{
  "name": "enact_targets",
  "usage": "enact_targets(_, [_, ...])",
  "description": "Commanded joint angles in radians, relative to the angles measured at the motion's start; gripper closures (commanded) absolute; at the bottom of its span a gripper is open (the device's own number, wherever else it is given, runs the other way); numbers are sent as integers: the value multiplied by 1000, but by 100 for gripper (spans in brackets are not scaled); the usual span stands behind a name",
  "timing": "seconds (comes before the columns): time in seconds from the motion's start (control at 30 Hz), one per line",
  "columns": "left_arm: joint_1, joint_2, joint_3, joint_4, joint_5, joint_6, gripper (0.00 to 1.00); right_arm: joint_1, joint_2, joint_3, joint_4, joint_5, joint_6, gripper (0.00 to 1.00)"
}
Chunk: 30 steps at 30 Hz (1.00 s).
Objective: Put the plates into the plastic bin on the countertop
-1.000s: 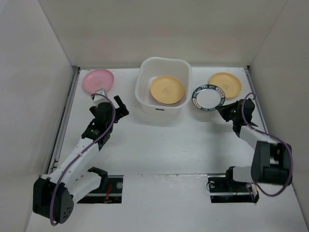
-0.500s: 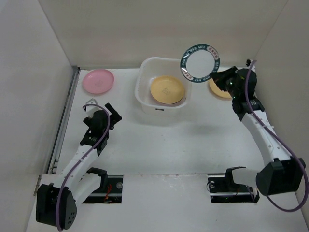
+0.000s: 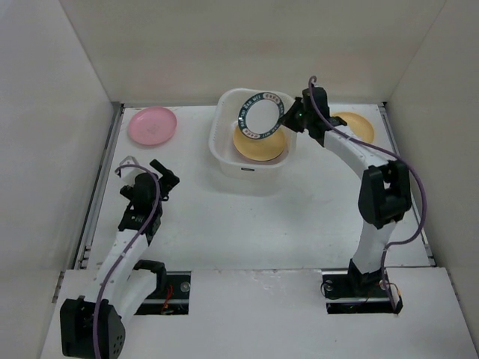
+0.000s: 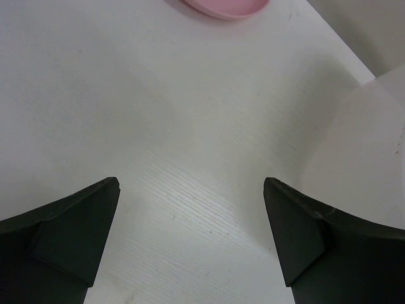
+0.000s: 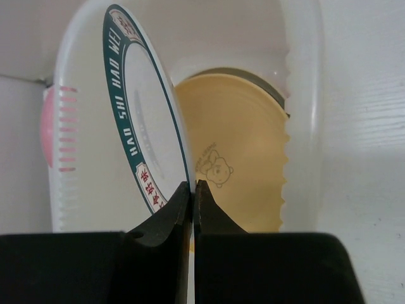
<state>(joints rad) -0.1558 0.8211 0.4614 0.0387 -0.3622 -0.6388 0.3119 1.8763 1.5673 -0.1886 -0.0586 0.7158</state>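
Observation:
My right gripper [image 3: 288, 118] is shut on the rim of a white plate with a dark-green patterned rim [image 3: 258, 115] and holds it tilted over the plastic bin [image 3: 224, 153]. In the right wrist view the gripper [image 5: 193, 185] pinches that plate [image 5: 142, 133] above a yellow-orange plate [image 5: 234, 152] lying in the bin [image 5: 302, 95]. That yellow-orange plate [image 3: 258, 146] shows in the top view too. A pink plate [image 3: 153, 125] lies on the countertop [image 3: 254, 217] at the far left. Another yellow-orange plate [image 3: 358, 127] lies at the far right. My left gripper [image 3: 159, 174] is open and empty [image 4: 190, 190].
White walls bound the countertop on the left, back and right. A metal rail [image 3: 101, 187] runs along the left edge. The pink plate's edge [image 4: 221, 6] shows at the top of the left wrist view, the bin's wall [image 4: 361, 158] at its right.
My right arm lifted the green-rimmed plate from the countertop right of the bin and carried it left over the bin. My left arm drew back from the pink plate toward the near left.

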Motion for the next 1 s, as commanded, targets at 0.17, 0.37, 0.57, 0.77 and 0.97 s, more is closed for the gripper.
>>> enact_targets(0.17, [95, 81, 62, 9, 42, -74, 0, 52, 84, 132, -29, 3, -81, 85])
enact_targets(0.37, [212, 225, 105, 111, 110, -119, 0, 83, 38, 79, -25, 40, -131, 51])
enact_targets(0.57, [281, 418, 166, 254, 216, -173, 0, 114, -135, -80, 46, 103, -180, 40])
enact_targets(0.77, [330, 619, 246, 386, 287, -228, 0, 138, -347, -286, 136, 83, -190, 34])
enact_targets(0.97, [376, 844, 396, 429, 347, -289, 5, 141, -511, -482, 222, 72, -194, 32])
